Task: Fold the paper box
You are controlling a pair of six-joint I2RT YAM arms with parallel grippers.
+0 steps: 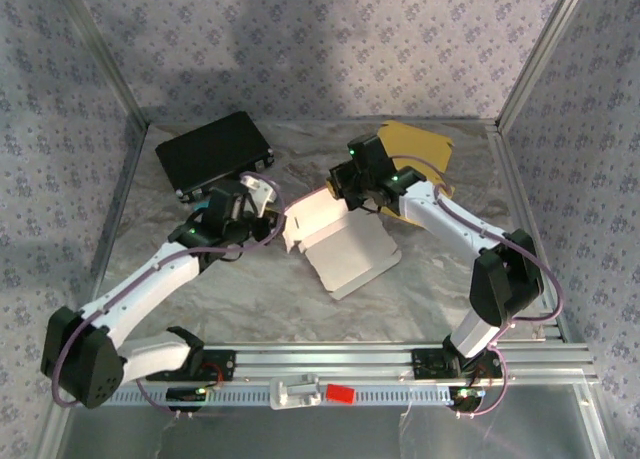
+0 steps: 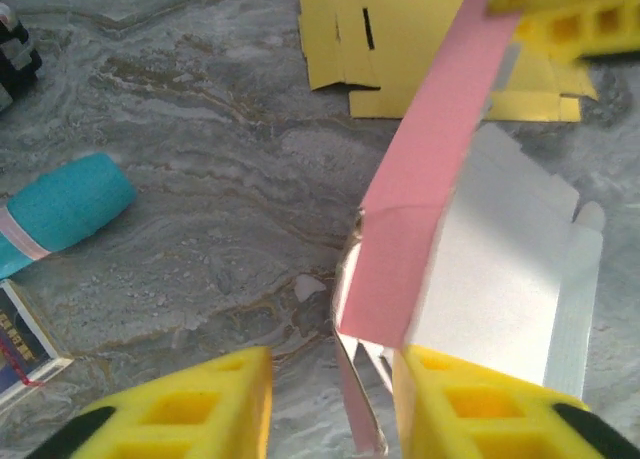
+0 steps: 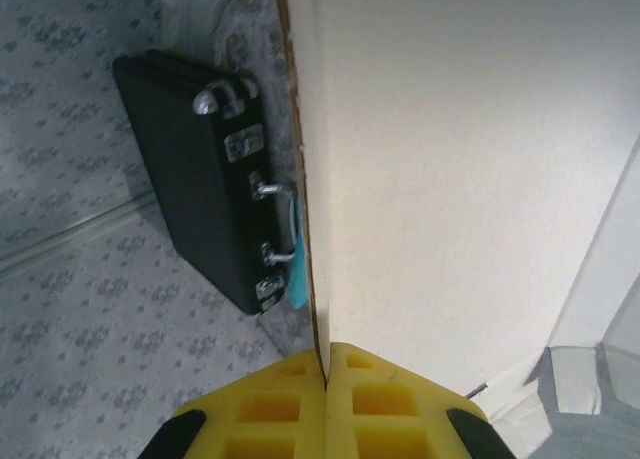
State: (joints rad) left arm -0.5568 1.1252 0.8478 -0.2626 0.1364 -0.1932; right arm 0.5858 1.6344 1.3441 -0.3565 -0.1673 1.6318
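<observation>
Your right jaws were pinched fully together on the edge of a raised wall of the paper box (image 3: 470, 179). The yellow pads (image 3: 270, 409) met with only the card's thickness between them. Your left jaws stood partly open and held nothing. The near end of the pink flap (image 2: 420, 199) sat in the gap, close beside one finger (image 2: 490, 409) and apart from the other. The far end of that flap looked to be what the right side was holding.

To do this step well, you would have kept the right pinch steady as an anchor. You would have closed the left jaws low on the flap, near its crease, and turned it along the score rather than pulling on it. Thin card like this would probably buckle, and the box would probably slide on the wrinkled surface (image 1: 250, 299), if the two arms worked against each other.

The box itself (image 1: 345, 244) lay half-erected in the middle of the surface between the arms, its white base flat. A flat yellow card blank (image 1: 420, 144) lay behind it, and a black case (image 1: 215, 157) with metal latches sat to the left.

You had no brand to read on the box or the case. A small printed booklet (image 2: 20, 344) beside a teal roll (image 2: 65, 214) carried lettering too small to make out.
</observation>
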